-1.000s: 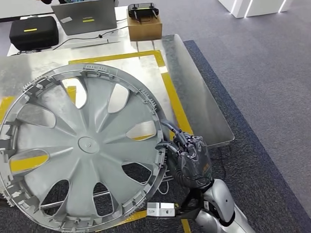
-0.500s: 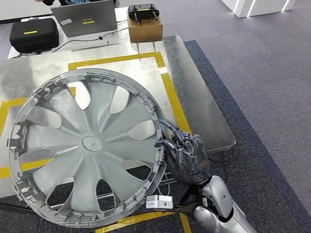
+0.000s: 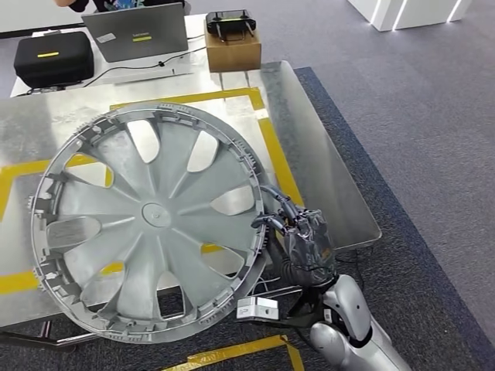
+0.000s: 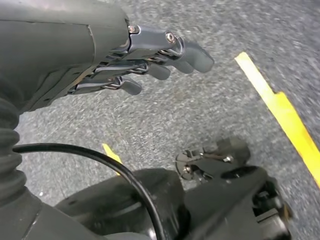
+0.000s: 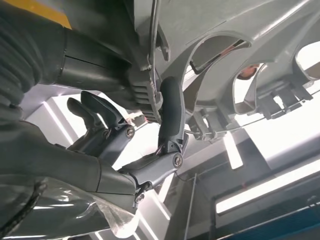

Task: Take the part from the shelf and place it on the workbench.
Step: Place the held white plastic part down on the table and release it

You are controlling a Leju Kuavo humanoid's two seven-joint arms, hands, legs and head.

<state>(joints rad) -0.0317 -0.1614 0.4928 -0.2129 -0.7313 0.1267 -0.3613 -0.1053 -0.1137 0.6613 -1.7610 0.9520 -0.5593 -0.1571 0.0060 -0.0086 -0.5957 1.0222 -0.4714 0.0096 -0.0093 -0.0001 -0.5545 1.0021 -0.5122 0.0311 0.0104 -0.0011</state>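
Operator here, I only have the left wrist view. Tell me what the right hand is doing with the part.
Observer: The right hand grips the rim of the wheel cover, fingers hooked over its edge.
Operator: Report where the cover sits.
Observer: It is over the metal workbench, its near edge overhanging the bench's front; I cannot tell if it rests on the bench.
Operator: Say what lies behind the bench.
Observer: A laptop, a black case and a cardboard box with a controller on top.
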